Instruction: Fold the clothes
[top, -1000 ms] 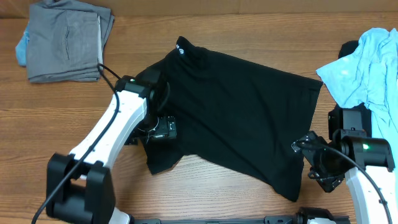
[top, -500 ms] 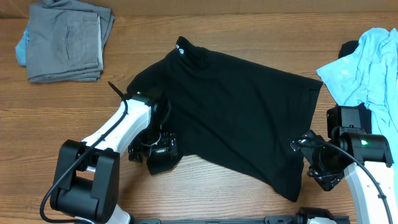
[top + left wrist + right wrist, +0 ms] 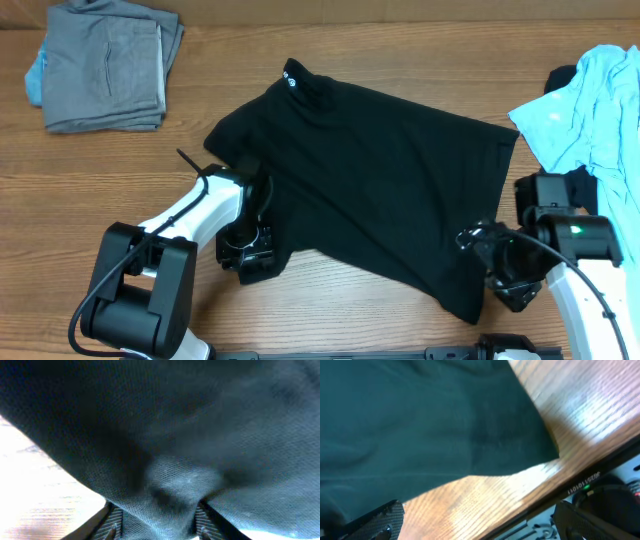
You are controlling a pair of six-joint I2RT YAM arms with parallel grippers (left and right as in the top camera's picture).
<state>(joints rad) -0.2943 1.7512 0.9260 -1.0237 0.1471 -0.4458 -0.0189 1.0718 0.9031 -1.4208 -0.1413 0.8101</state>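
Across the middle of the tabletop the black shirt lies spread, its long axis running far-left to near-right. My left jaws are closing on its near-left corner. My right jaws gape released, just beside its near-right corner.

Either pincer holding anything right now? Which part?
Neither yet: left pincer is still closing on the black shirt at its bunched edge on that arm's side; right pincer open, holding nothing.

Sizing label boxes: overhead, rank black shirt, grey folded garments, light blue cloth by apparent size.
Largest: plain black shirt. Then grey folded garments and light blue cloth: alike, the blue one cropped, so unranked.
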